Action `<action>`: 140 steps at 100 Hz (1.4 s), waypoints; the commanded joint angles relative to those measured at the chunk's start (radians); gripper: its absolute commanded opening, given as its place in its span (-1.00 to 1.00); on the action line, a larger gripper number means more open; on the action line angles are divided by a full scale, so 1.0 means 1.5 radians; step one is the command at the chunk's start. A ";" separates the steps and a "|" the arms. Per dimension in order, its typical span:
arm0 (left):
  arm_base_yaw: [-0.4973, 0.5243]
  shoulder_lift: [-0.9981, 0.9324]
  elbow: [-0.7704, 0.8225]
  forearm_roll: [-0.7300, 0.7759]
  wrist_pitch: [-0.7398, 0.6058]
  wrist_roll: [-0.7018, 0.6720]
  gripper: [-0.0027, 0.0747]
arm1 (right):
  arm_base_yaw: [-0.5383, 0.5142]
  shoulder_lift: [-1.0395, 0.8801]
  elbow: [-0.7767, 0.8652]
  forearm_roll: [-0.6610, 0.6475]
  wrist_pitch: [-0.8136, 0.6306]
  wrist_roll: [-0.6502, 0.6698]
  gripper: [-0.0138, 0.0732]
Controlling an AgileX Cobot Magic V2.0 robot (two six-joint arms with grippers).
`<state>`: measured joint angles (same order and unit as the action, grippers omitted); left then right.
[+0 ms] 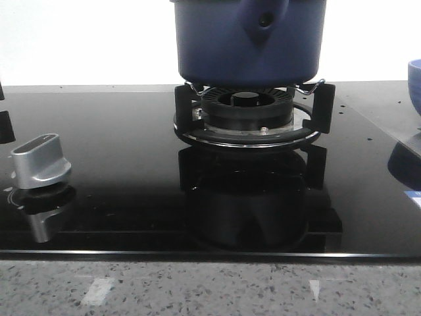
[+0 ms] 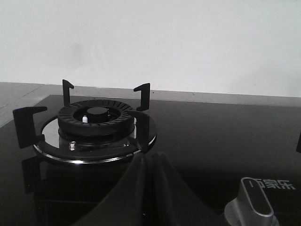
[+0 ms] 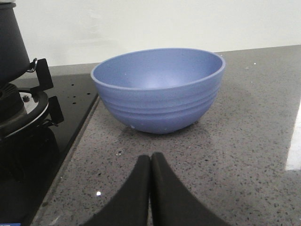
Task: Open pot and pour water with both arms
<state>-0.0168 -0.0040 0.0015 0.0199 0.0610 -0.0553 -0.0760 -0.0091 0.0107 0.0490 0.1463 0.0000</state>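
The pot (image 1: 250,39), dark blue and straight-sided, stands on the burner's black supports (image 1: 248,115) at the back centre of the front view. Its tab handle (image 1: 263,20) with a small hole faces the camera, and its top is cut off by the frame. A sliver of the pot (image 3: 9,42) also shows in the right wrist view. My left gripper (image 2: 151,157) is shut and empty, low over the black glass beside another, bare burner (image 2: 94,125). My right gripper (image 3: 150,160) is shut and empty over the speckled counter, a short way from a lighter blue bowl (image 3: 157,89). Neither gripper appears in the front view.
The bowl (image 1: 414,82) sits on the counter right of the glass hob (image 1: 131,145). A silver control knob (image 1: 41,161) stands at the hob's left front, and the same or a like knob (image 2: 256,202) lies close to my left gripper. The granite counter edge (image 1: 197,286) runs along the front.
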 commanded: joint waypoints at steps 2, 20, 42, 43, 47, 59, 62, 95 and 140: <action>-0.004 -0.017 0.021 0.001 -0.050 -0.003 -0.98 | -0.004 -0.013 0.017 -0.004 -0.057 0.000 -0.79; -0.004 -0.017 0.021 0.001 -0.050 -0.003 -0.98 | -0.004 -0.013 0.017 -0.004 -0.057 0.000 -0.79; -0.004 -0.017 0.021 0.001 -0.050 -0.003 -0.98 | -0.004 -0.013 0.017 -0.004 -0.057 0.000 -0.79; -0.004 -0.017 0.021 0.001 -0.050 -0.003 -0.98 | -0.004 -0.013 0.017 -0.007 -0.057 -0.004 -0.79; -0.004 -0.017 0.021 0.001 -0.050 -0.003 -0.98 | -0.004 -0.013 0.017 -0.033 -0.055 -0.005 -0.79; -0.004 -0.017 0.021 0.001 -0.050 -0.003 -0.98 | -0.004 -0.013 0.017 -0.084 -0.047 -0.005 -0.79; -0.004 -0.017 0.021 0.001 -0.050 -0.003 -0.98 | -0.004 -0.013 0.017 -0.084 -0.048 -0.005 -0.79; -0.004 -0.017 0.021 0.001 -0.050 -0.003 -0.98 | -0.004 -0.013 0.017 -0.084 -0.048 -0.005 -0.79; -0.004 -0.017 0.021 -0.005 -0.050 -0.003 -0.98 | -0.004 -0.013 0.017 -0.033 -0.058 -0.004 -0.79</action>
<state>-0.0168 -0.0040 0.0015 0.0199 0.0610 -0.0553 -0.0760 -0.0091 0.0107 -0.0265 0.1464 0.0000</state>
